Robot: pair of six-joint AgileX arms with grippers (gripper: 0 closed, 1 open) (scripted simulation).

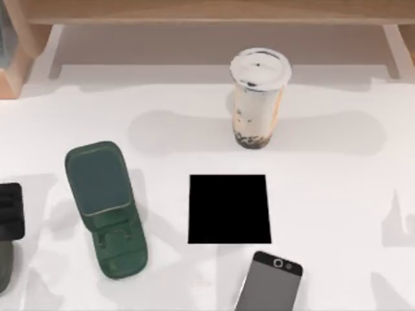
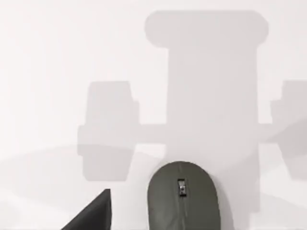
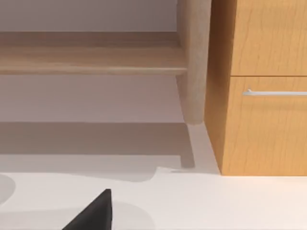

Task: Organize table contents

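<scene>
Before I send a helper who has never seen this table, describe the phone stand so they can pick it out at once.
Start at the white table and go to its left half, left of the black square pad. The phone stand lies there, its long body angled. It is the one dark green thing, unlike the clear bubble-tea cup behind the pad and the grey smartphone at the near edge.

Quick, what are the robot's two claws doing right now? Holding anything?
Left gripper: at the table's left edge, above the mouse; holding nothing.
Right gripper: a dark fingertip over bare tabletop, facing the wooden shelf; grip cannot be told.
</scene>
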